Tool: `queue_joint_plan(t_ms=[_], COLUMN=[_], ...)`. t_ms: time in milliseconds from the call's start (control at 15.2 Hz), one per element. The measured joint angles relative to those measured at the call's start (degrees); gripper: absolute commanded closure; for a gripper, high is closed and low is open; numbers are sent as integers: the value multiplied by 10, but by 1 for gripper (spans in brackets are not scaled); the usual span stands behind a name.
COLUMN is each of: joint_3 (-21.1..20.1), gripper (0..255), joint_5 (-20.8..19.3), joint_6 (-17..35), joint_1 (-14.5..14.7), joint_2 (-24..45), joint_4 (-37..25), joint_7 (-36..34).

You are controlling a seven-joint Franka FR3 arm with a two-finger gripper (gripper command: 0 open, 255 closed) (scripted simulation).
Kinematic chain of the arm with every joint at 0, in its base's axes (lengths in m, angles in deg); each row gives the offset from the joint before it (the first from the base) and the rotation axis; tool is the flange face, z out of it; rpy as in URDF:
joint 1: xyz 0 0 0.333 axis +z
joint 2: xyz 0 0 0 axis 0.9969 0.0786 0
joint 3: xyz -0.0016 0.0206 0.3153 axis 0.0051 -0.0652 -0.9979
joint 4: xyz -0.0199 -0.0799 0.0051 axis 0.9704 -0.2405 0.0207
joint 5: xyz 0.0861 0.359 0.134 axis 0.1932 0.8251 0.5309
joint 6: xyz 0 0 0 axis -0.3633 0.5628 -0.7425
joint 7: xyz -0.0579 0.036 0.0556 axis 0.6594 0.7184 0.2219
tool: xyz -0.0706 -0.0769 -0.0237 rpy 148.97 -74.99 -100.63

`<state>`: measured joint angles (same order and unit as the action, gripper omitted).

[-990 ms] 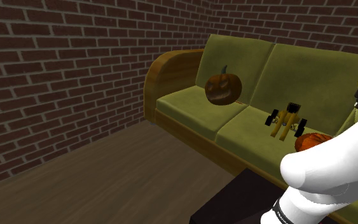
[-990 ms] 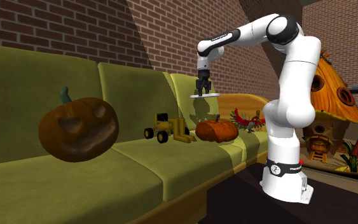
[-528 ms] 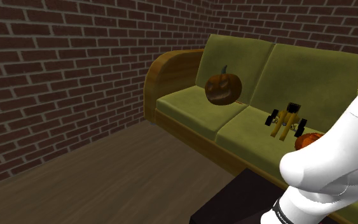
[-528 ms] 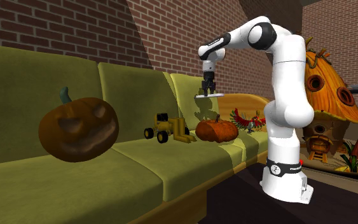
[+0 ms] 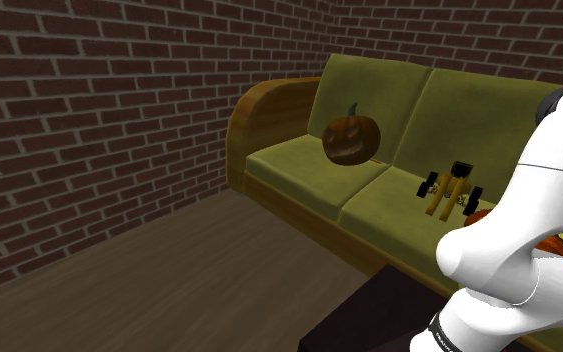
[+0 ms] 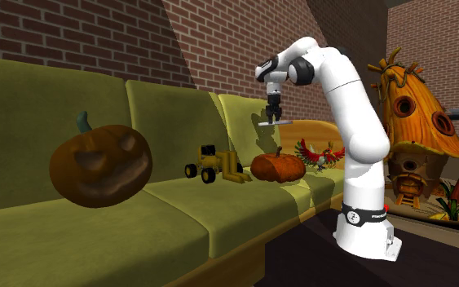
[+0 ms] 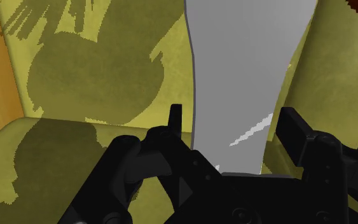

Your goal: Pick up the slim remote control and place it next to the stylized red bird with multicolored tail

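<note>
Though partly hidden, grey remote point(image 7: 247, 76) between fingers point(image 7: 295, 130)

The arm point(image 5: 529, 235) covers most of the orange pumpkin point(image 5: 477, 214) in the shoulder view, leaving thin slivers on either side of the arm, and the picture's edge cuts the arm off. In the second exterior view the remote point(image 6: 275, 122) is a pale sliver, too small to make out, and part of the pumpkin house point(image 6: 411, 98) lies behind the arm. In the wrist view the remote's far end is cut off by the edge, and its near end is hidden behind the gripper point(image 7: 234, 124).
</note>
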<state>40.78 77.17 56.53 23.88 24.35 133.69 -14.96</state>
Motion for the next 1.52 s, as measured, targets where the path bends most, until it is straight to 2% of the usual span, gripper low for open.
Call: queue_joint_plan(t_ms=[66, 198, 924, 1518], joint_3=[-3, -5, -4, -14], gripper=[255, 255, 255, 255], joint_5=[9, 14, 12, 28], joint_6=[-3, 7, 94, 157], joint_1=[-15, -20, 4, 6], joint_2=[12, 17, 12, 27], joint_4=[-10, -3, 93, 148], joint_7=[10, 16, 23, 34])
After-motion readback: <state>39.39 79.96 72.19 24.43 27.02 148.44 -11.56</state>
